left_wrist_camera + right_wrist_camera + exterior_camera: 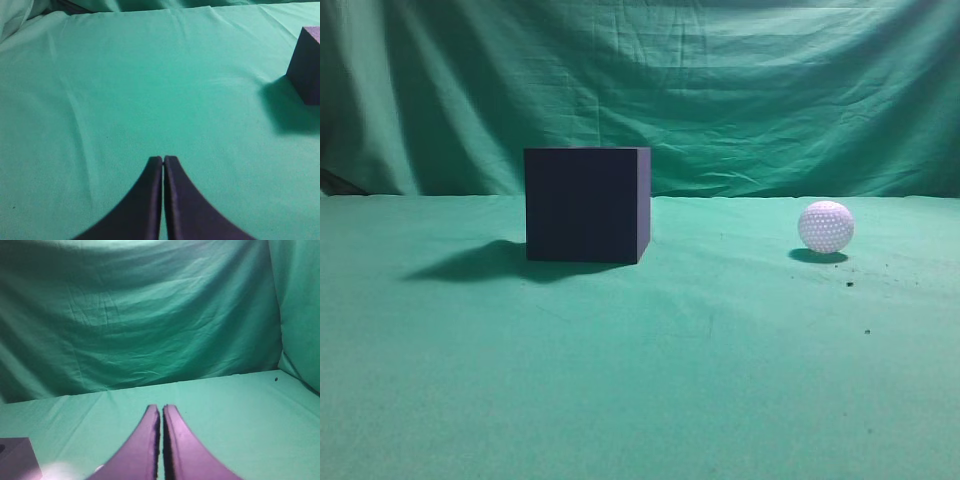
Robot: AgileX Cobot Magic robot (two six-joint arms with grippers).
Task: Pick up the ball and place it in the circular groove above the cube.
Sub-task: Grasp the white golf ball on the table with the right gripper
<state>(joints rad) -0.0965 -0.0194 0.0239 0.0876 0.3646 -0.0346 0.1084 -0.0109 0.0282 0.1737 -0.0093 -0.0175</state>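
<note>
The dark navy cube (587, 205) stands on the green cloth left of centre in the exterior view; its top face is hidden there. The white dimpled ball (826, 226) rests on the cloth well to the cube's right, apart from it. Neither gripper shows in the exterior view. My left gripper (163, 159) is shut and empty over bare cloth, with the cube (307, 70) far off at the right edge. My right gripper (160, 409) is shut and empty; the cube (17, 460) is at the bottom left, with a pale blur (62, 472) beside it that may be the ball.
Green cloth (640, 380) covers the table, and a wrinkled green backdrop (720, 90) hangs behind it. A few small dark specks (850, 284) lie on the cloth in front of the ball.
</note>
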